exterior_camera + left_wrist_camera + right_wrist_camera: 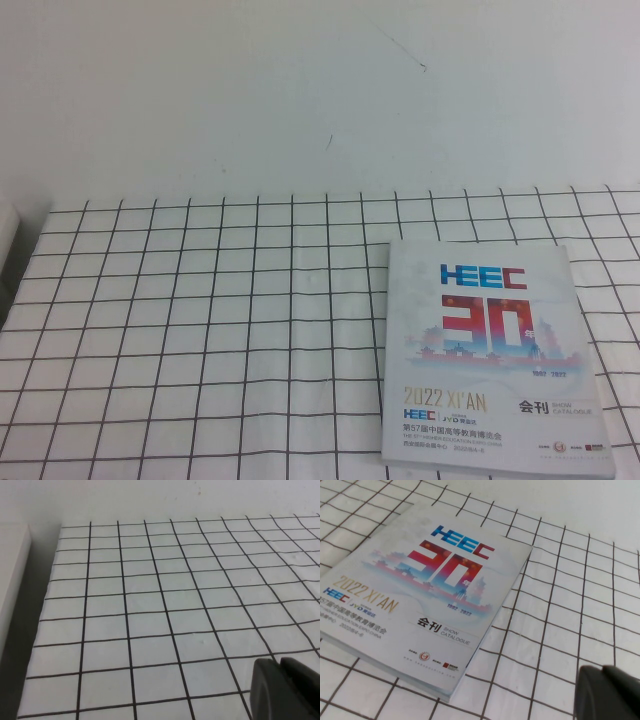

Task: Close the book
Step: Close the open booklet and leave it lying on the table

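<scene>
Closed book (492, 355), front cover up with "HEEC 30" and "2022 XI'AN" readable, lying flat near the near right corner of the table (300, 100) on a black-and-white checked cloth (200, 330); its spine faces the cloth's centre. Right gripper (610, 692): only a dark edge of it shows, above the cloth just beside the book's (425, 590) near right corner, touching nothing and holding nothing; its opening cannot be told. Left gripper (285, 690): a dark edge over bare cloth towards the left side, well apart from the book, empty; opening likewise cannot be told.
</scene>
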